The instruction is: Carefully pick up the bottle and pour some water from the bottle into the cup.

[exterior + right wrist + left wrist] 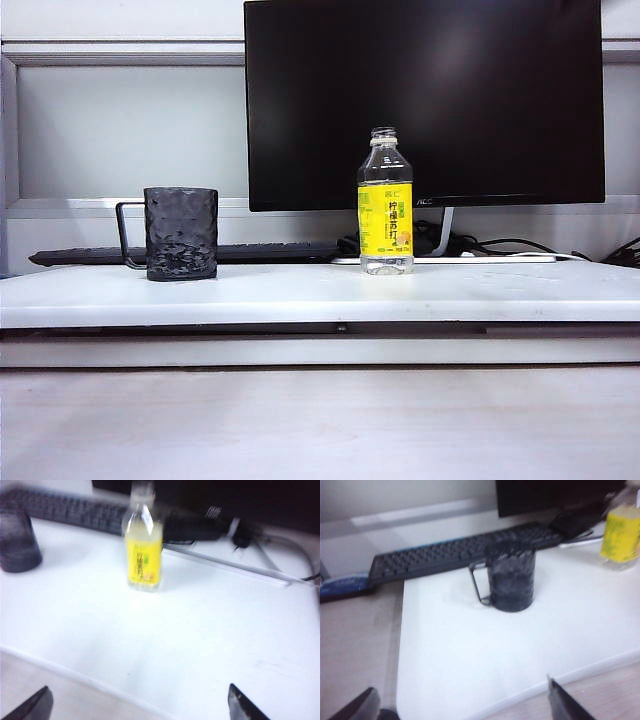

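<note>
left gripper (462, 705) — dark pointed fingertips, right gripper (137, 705) alike

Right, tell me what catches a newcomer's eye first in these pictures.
The bottle with its bright yellow label stands upright, uncapped, on the white board before a big dark monitor. Left of it, apart, stands the dark bumpy cup, its handle pointing away from the bottle. The left gripper and right gripper are open and empty, only fingers showing in the wrist views.

A dark monitor (425, 100) and keyboard (190, 254) back the white table (320, 295).
</note>
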